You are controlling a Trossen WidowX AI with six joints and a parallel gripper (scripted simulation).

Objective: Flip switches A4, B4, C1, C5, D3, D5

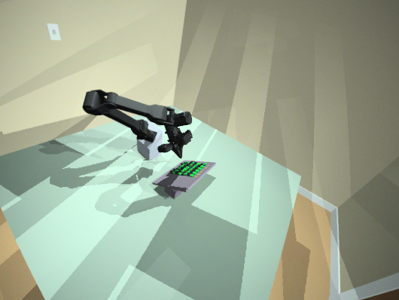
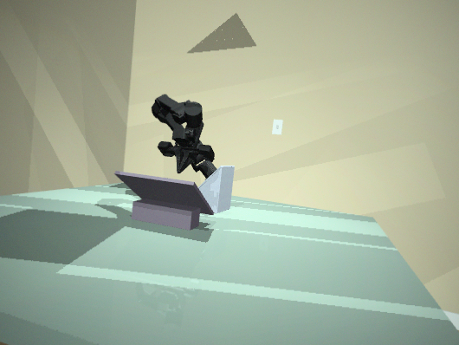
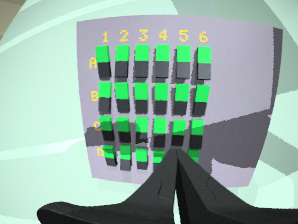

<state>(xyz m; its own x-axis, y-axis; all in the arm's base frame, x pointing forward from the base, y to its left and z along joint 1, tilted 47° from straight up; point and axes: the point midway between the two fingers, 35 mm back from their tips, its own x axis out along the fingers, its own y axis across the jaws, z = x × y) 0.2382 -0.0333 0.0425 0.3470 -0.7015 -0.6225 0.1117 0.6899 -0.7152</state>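
A lilac sloped panel (image 1: 177,183) (image 2: 164,191) (image 3: 240,63) lies on the table and carries a grid of green and black rocker switches (image 1: 189,169) (image 3: 149,96). Yellow numbers 1 to 6 run along its far edge and letters down its left side. My gripper (image 1: 180,154) (image 2: 179,170) (image 3: 174,155) is shut on nothing, its fingers pressed into one point. It hangs a little above the panel's near edge. In the wrist view the tip lies over row D, around columns 4 and 5, and hides the switches there. The exterior camera sees only the panel's back.
The arm's white base block (image 1: 148,148) (image 2: 218,186) stands close behind the panel. The pale green table (image 1: 113,234) ends at an edge to the right, with wooden floor (image 1: 301,241) beyond. Walls rise behind.
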